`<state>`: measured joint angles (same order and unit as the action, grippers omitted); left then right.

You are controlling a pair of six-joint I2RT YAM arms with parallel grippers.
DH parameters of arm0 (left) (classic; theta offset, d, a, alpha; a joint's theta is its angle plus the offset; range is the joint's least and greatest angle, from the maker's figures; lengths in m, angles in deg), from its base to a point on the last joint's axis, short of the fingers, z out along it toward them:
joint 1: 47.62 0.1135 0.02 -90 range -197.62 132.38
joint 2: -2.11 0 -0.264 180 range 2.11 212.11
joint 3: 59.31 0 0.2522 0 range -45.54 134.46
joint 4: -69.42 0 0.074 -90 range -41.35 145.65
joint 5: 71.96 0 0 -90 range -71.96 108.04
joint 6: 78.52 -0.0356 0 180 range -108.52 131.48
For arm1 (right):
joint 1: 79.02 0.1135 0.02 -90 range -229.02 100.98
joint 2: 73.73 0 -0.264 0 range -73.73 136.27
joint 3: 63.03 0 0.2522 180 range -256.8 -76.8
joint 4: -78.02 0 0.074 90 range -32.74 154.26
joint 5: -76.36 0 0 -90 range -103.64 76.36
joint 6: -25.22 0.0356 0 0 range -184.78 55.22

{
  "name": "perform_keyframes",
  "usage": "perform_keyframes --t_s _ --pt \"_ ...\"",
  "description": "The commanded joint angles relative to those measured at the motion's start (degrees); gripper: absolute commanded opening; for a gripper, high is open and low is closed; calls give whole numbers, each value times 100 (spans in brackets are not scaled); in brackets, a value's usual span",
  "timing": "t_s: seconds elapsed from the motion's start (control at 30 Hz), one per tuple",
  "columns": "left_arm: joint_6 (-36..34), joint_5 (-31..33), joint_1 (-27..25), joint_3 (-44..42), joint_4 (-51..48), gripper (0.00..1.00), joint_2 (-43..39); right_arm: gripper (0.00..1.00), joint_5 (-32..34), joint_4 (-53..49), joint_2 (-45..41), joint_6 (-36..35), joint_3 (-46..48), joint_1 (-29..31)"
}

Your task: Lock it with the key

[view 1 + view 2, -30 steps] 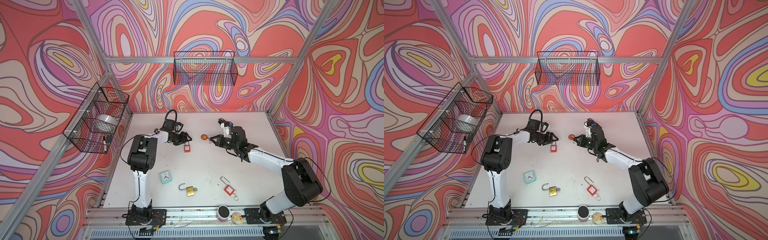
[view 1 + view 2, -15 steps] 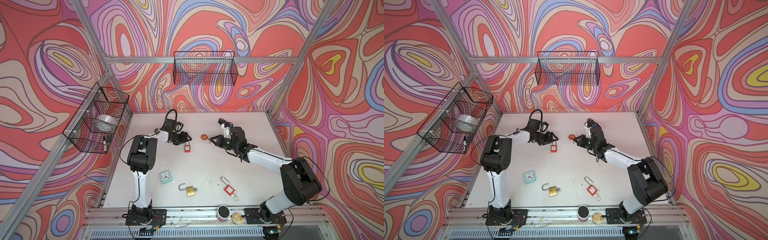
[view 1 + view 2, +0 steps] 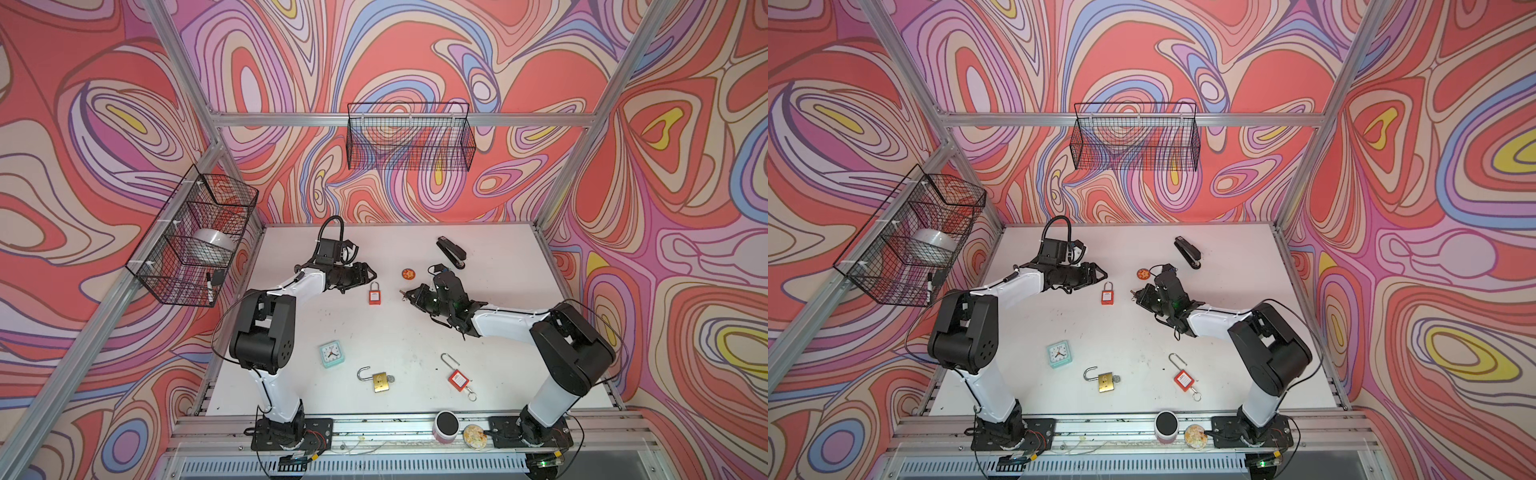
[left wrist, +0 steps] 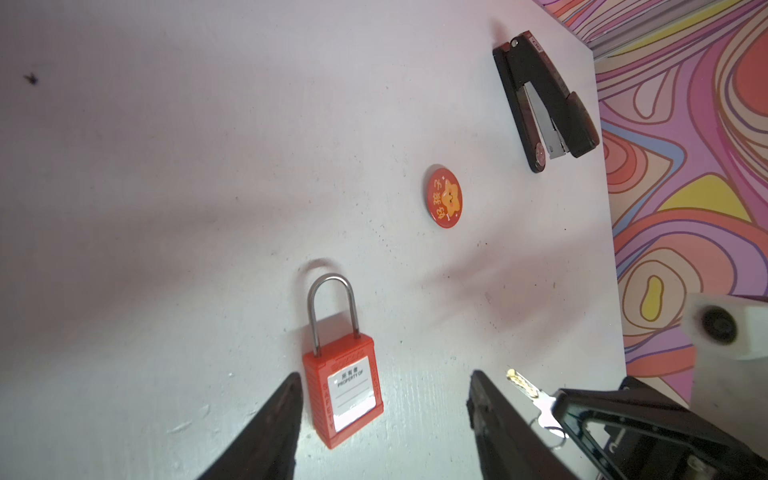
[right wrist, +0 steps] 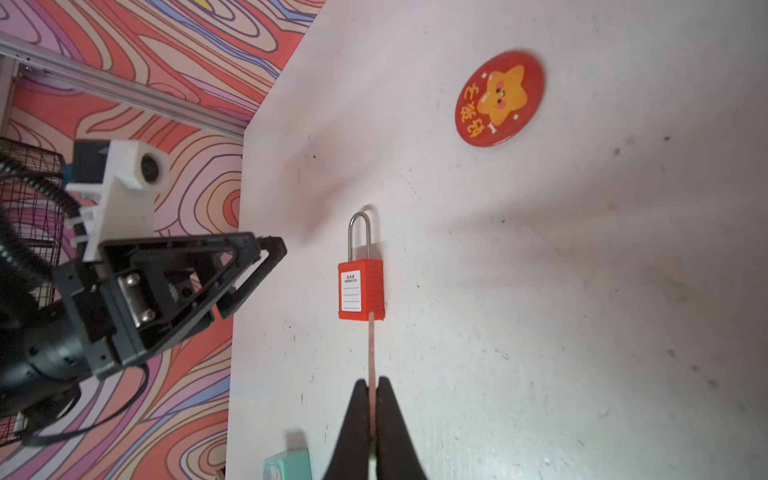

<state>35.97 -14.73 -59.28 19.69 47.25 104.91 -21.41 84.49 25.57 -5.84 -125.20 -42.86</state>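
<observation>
- While reading outward from the right wrist camera, find the right gripper (image 5: 372, 380) pinched tight on the key (image 5: 371, 345), with the blade pointing ahead.
- Judge the step as the approach: key in hand, not yet in any lock.
- Past the blade, find the red padlock (image 5: 360, 289) lying flat on the white table (image 5: 582, 291), label up, mid-table toward the back, between the two grippers.
- In both top views, note bare table between key tip and padlock: near, not touching.
- On the far side, note the left gripper (image 4: 384, 376) spread wide and gripping nothing, with one finger (image 4: 286, 399) just beside the padlock body and the other off toward the key.
- Next move, as a judgement: close the left jaws on the body to brace it, bring the blade to the end opposite the shackle, insert, turn. Expect a light lock to skid if pushed unbraced.
- Appearance: ribbed red plastic body, white label, slim steel shackle with both legs down in the body. Cannot tell whether latched, and cannot see the keyway.
- Farther back, apart from the work: red star badge (image 5: 498, 99), then black stapler (image 4: 544, 99).
</observation>
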Motion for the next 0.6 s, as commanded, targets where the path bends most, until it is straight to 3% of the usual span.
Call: perform_keyframes --t_s 0.0,0.3,0.57 --pt "151 123 28 -497 307 65 -426 0 658 302 260 652 -57 200" --pt "247 -85 224 -1375 273 66 -1244 0 795 597 1067 1297 -550 512" --pt "253 -175 245 -1713 323 66 -1580 0 1098 364 1457 1336 -1046 671"
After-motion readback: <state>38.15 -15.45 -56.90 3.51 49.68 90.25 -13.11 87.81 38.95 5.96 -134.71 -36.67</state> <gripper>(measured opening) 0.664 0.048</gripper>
